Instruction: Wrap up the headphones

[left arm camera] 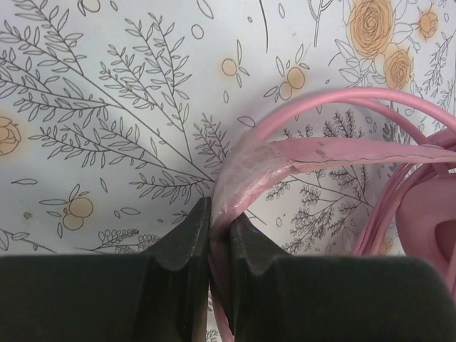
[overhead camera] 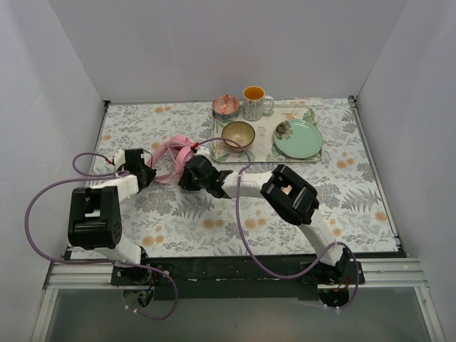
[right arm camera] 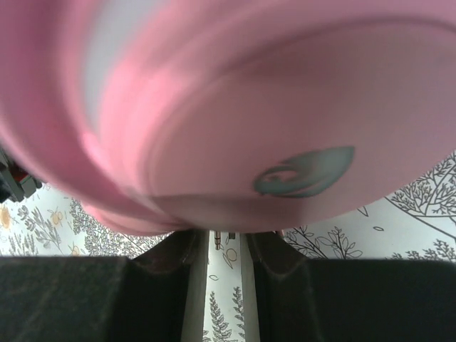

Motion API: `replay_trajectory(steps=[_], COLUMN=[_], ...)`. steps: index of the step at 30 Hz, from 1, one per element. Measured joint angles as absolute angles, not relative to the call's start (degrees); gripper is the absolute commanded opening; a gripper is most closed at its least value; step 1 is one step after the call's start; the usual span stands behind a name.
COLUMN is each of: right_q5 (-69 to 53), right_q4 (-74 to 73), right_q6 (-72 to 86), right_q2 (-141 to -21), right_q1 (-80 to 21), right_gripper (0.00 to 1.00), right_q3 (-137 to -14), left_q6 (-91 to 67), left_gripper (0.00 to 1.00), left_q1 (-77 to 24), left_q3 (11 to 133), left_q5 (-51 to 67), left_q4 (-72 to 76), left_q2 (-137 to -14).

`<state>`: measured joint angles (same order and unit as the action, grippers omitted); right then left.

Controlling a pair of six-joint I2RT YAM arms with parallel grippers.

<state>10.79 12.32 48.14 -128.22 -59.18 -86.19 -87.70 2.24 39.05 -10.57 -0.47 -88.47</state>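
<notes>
Left gripper (left arm camera: 219, 222) was pinched tight on the flat pink headband (left arm camera: 335, 151) of the headphones (overhead camera: 174, 152), apparently to anchor the set while the other arm worked. Loops of the thin pink cable (left arm camera: 342, 96) arched just beside that grip, so the wrapping looked partly under way.

Right gripper (right arm camera: 224, 239) stood with its jaws narrowly apart, patterned cloth showing through the gap. Its tips were right at the underside of an earcup (right arm camera: 235, 121); whether they nipped its rim could not be told.

From above, the headphones lay on the floral tablecloth (overhead camera: 370, 192) left of centre, between the two grippers. Just to their right sat a tray (overhead camera: 267, 140) of crockery, close enough that a swung cable might catch it.
</notes>
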Motion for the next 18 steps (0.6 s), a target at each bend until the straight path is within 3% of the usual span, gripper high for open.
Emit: replay_trajectory(steps=[3,8,18], right_q5=[10.2,9.96,9.96], right_q4=[12.51,14.55,10.7], right_q6=[47.75,47.35,41.58], right_q2=[-128.25,-128.18,-126.3], right_q1=[-58.7,-58.22,-58.08], right_gripper=[0.01,0.15,0.3], right_q3=[-86.06,-84.82,-84.49], left_q6=[-87.66,-86.78,-85.12], left_gripper=[0.0,0.0,0.01], left_q1=[1.89,1.34,1.34], left_q3=[39.79,40.03,40.03], left_q5=[-11.79,-14.04,-14.79], left_q4=[-0.25,0.47,2.13], left_q2=[-89.34,-89.8,-90.65])
